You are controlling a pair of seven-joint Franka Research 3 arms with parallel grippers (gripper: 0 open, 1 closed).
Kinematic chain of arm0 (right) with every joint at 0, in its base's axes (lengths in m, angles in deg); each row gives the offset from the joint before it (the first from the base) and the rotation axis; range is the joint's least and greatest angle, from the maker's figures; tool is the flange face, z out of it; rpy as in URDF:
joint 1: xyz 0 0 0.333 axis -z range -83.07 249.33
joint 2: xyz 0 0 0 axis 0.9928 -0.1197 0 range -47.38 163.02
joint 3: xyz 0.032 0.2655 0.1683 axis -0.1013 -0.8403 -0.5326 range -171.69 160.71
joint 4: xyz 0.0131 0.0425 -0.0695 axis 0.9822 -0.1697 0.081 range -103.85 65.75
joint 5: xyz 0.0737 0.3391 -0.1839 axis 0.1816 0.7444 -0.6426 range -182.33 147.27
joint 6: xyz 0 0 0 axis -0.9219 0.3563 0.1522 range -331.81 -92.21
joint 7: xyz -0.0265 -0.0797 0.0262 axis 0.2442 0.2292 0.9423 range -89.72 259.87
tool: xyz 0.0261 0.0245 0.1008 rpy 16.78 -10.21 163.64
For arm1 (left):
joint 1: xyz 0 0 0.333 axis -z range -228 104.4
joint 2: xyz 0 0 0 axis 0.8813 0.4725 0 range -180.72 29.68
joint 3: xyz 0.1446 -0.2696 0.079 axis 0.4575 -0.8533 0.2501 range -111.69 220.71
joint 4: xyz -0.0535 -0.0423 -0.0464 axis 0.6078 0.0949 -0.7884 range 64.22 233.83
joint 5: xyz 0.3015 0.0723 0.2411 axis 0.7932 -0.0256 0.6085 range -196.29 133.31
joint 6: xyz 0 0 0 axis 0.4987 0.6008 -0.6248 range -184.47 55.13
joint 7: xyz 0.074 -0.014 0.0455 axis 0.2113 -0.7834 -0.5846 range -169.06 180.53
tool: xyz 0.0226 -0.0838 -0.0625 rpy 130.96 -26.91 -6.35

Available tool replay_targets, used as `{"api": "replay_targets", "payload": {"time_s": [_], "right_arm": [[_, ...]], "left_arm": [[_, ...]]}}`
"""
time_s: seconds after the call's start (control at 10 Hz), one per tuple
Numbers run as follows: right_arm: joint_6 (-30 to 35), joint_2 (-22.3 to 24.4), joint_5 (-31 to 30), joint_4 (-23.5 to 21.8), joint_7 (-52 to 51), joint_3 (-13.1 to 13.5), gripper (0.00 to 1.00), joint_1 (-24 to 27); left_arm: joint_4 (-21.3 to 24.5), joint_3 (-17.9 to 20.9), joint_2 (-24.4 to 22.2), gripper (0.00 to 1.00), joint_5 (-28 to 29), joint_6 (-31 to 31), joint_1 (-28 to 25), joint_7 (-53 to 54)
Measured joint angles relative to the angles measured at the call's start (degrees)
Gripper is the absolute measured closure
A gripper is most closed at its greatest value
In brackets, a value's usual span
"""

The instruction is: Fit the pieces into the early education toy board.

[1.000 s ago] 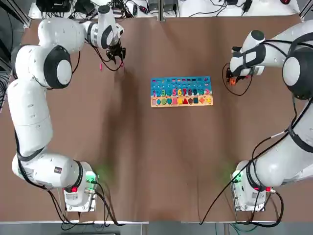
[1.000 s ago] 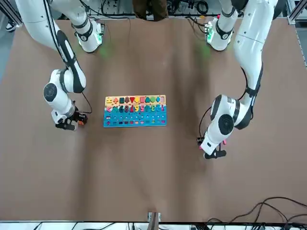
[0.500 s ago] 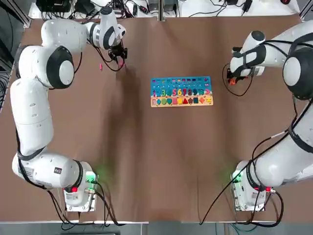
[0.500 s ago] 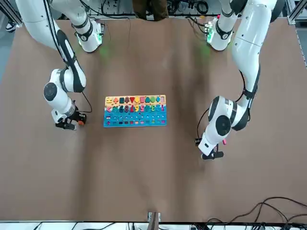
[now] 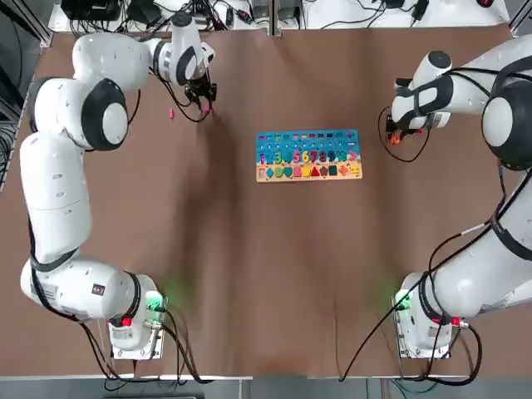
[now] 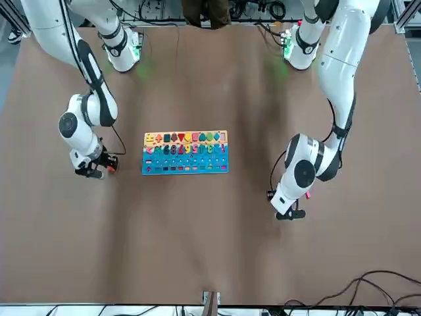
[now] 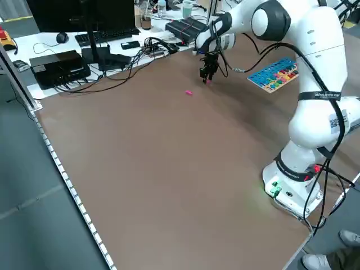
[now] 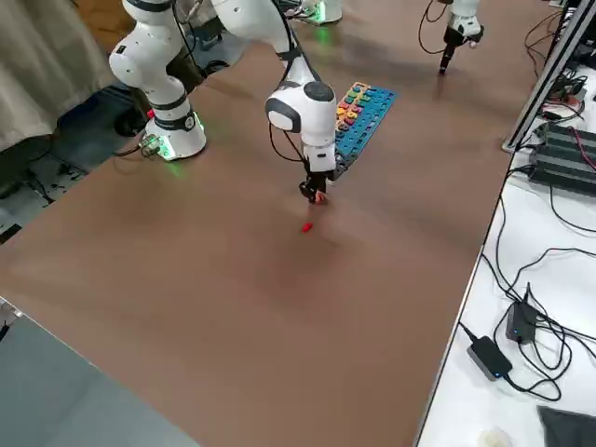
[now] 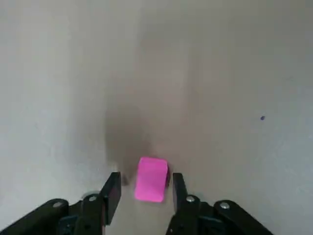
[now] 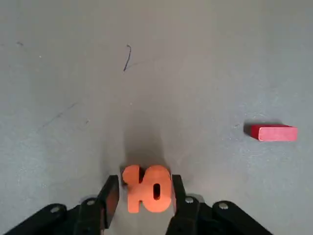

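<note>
so, the toy board (image 5: 308, 142) lies flat on the brown surface (image 5: 274, 274), between the two arms, with its blue part away from the robot and its pale strip, with coloured shapes, nearer to it. numbers of many colours are seen in the blue part. the loose pieces are outside the board.

to the left of the board, the left gripper (image 9: 148, 175) is low over the surface. its jaws are partly open, one on each side of a pink block (image 9: 151, 179), and some space is seen at both sides, so it has hold of nothing. a second pink piece (image 5: 171, 112) lies near, farther to the left.

to the right of the board, the right gripper (image 10: 145, 176) is also low. its jaws are partly open around an orange piece (image 10: 147, 189), with very little space; i cannot tell if they touch it. a red block (image 10: 277, 132) lies on the surface, a little apart from this gripper.

behind the robot's side of the surface, the brown trousers of a person (image 6: 206, 12) are visible.
</note>
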Motion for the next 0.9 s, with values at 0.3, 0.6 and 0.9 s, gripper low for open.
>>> {"api": "replay_targets", "payload": {"time_s": [0.3,0.6,0.9], "right_arm": [[0.00,0.00,0.00,-0.16,0.00,0.00,0.52,0.00],[0.00,0.00,0.00,-0.36,0.00,0.00,0.53,0.00],[0.01,0.00,0.00,-0.37,0.00,0.00,0.56,0.00]], "left_arm": [[-0.28,0.00,0.04,0.59,0.07,0.00,0.00,0.30],[-0.39,0.00,0.04,0.64,0.08,0.00,-0.01,1.21],[-0.44,0.00,0.05,0.73,0.08,0.00,-0.02,1.24]]}}
